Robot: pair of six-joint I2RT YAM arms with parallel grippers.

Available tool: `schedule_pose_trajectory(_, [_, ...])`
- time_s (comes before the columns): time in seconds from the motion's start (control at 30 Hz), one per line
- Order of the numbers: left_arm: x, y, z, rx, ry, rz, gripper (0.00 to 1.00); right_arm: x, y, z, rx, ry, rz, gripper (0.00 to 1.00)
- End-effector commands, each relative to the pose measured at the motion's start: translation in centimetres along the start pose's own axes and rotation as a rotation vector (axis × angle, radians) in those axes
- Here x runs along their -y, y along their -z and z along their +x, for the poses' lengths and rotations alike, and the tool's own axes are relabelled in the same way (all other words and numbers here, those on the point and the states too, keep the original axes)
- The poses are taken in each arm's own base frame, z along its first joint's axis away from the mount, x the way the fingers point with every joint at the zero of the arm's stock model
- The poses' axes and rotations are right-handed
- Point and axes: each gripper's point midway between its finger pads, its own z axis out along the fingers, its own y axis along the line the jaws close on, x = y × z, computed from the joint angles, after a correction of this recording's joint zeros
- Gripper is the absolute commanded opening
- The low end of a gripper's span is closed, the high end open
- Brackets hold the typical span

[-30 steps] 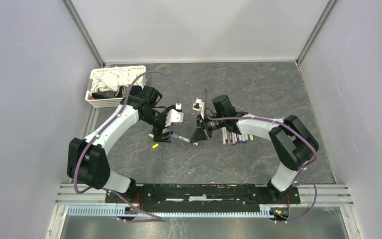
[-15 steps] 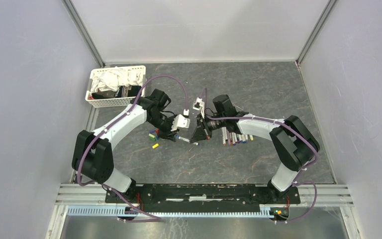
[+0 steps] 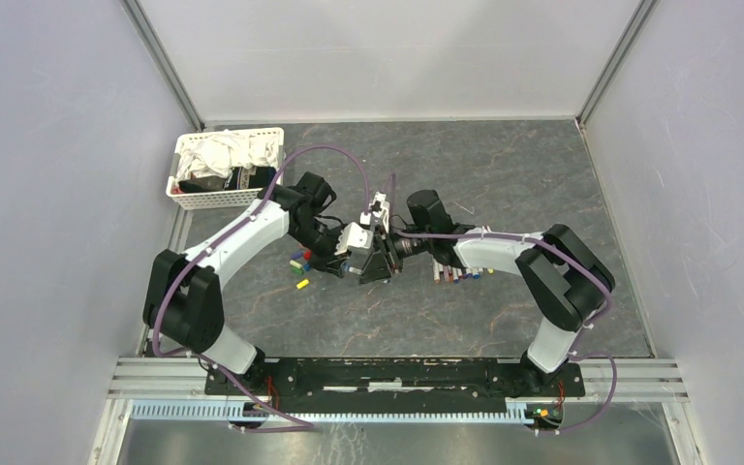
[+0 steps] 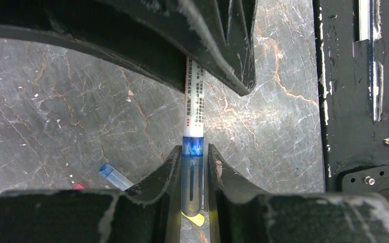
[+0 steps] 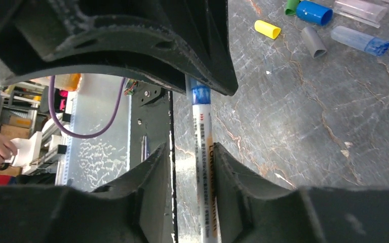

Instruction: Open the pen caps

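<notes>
Both grippers meet at mid-table over one pen. In the left wrist view my left gripper (image 4: 191,152) is shut on the pen's translucent blue cap (image 4: 191,174), which is still on the white barrel (image 4: 194,104). The barrel runs up into my right gripper (image 4: 207,45). In the right wrist view my right gripper (image 5: 192,152) stands open: the barrel (image 5: 206,152) lies against the right finger, with a gap to the left finger. The blue cap (image 5: 200,94) goes into the left gripper's fingers (image 5: 157,45). From above, left gripper (image 3: 354,263) and right gripper (image 3: 380,262) nearly touch.
Loose caps lie left of the grippers: yellow (image 5: 267,29), blue (image 5: 314,12), grey (image 5: 313,41), a clear one with a blue end (image 5: 359,39). A row of pens (image 3: 457,269) lies under the right arm. A white basket of cloths (image 3: 221,167) stands back left.
The left gripper swung right to the pen and shut on its blue cap. The right gripper moved left up to it, and its jaws have parted to take the barrel.
</notes>
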Motion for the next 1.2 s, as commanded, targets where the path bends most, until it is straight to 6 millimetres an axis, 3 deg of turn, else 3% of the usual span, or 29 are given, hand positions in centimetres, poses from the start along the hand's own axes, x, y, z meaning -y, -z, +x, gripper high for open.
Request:
schedule_pose_trajectory(0.0, [-0.3,0.8,-2.0,0.053,-0.005,-0.017,0.02,-1.1,-1.1,-1.0,0.045,-0.009,-0.069,0.38])
schedule_pose_trajectory(0.13, [-0.1,1.1,-1.9,0.045,-0.011,-0.02,0.02,-1.5,-1.1,-1.8,0.081,-0.02,-0.08,0.14])
schedule_pose_trajectory(0.2, [-0.1,1.2,-2.1,0.049,-0.015,-0.024,0.02,-1.7,-1.1,-2.0,0.091,-0.029,-0.087,0.08])
schedule_pose_trajectory(0.27, [0.0,1.4,-2.3,0.058,-0.02,-0.028,0.02,-2.1,-1.1,-2.0,0.102,-0.042,-0.104,0.12])
schedule_pose_trajectory(0.4, [-0.1,1.6,-2.8,0.076,-0.02,-0.035,0.02,-3.2,-1.5,-2.0,0.126,-0.062,-0.144,0.32])
schedule_pose_trajectory(0.5, [-0.1,1.6,-3.1,0.085,-0.015,-0.036,0.02,-3.0,-2.0,-1.8,0.13,-0.086,-0.132,0.36])
schedule_pose_trajectory(0.6, [-0.1,1.6,-3.0,0.082,-0.01,-0.036,0.02,-3.3,-1.9,-2.2,0.165,-0.098,-0.138,0.2])
schedule_pose_trajectory(0.67, [-0.1,1.7,-2.9,0.073,-0.009,-0.04,0.02,-3.4,-1.8,-2.3,0.174,-0.1,-0.139,0.03])
schedule_pose_trajectory(0.8, [-0.5,2.0,-3.1,0.068,-0.02,-0.053,0.02,-3.5,-1.4,-1.9,0.155,-0.085,-0.119,0.0])
schedule_pose_trajectory(0.9, [-0.9,2.6,-2.8,0.022,-0.024,-0.058,0.02,-2.8,-1.0,-0.2,0.099,-0.084,-0.056,0.0])
schedule_pose_trajectory(1.0, [-2.3,4.1,-0.9,-0.071,-0.018,-0.123,0.02,-2.3,0.6,2.8,0.021,-0.116,0.021,0.0])
schedule_pose_trajectory(1.17, [-5.3,10.4,3.0,-0.123,0.049,-0.237,0.02,-2.4,4.5,8.1,-0.043,-0.133,0.157,0.0])
